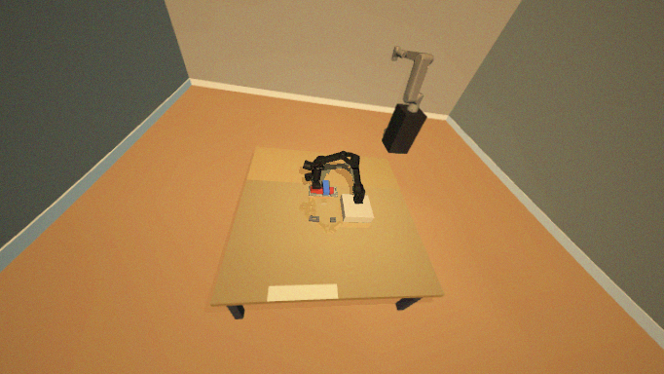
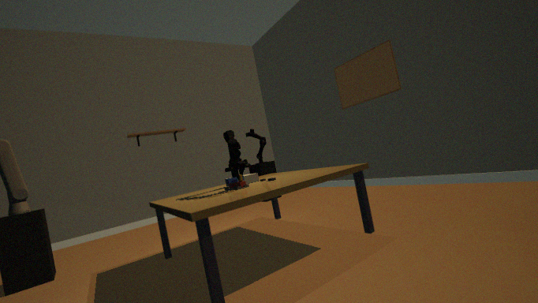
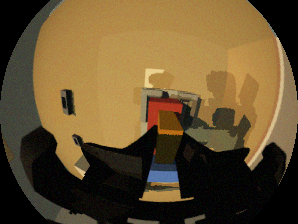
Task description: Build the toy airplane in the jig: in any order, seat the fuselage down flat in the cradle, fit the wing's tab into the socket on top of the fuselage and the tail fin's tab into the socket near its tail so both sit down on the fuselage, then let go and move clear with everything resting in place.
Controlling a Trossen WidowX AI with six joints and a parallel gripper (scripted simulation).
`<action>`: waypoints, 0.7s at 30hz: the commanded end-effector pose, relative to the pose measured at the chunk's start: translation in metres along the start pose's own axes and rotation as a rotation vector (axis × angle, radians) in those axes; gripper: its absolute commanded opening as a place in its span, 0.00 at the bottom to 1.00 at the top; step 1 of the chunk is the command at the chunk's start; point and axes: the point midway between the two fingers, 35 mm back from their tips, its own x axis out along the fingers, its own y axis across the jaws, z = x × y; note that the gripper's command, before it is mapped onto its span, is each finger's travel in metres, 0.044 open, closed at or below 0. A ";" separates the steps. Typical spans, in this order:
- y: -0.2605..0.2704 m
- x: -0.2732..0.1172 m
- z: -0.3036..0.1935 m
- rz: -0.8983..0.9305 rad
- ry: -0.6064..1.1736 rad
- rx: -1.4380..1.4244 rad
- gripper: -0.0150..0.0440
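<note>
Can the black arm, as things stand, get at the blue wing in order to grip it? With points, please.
Probably not yet: its tool (image 3: pixel 164 128) is shut on the yellow tail fin (image 3: pixel 170 122), which would first need releasing.

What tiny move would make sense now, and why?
Probably ease the yellow tail fin down onto the red fuselage, checking its line with the socket: the jaws hold the fin above the fuselage, whose blue wing already lies across it.
</note>
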 end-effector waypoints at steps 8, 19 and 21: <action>0.000 -0.001 0.000 0.000 -0.001 0.000 0.69; 0.000 -0.089 0.001 -0.005 0.000 -0.002 0.69; 0.001 -0.091 0.000 -0.005 0.000 -0.002 0.69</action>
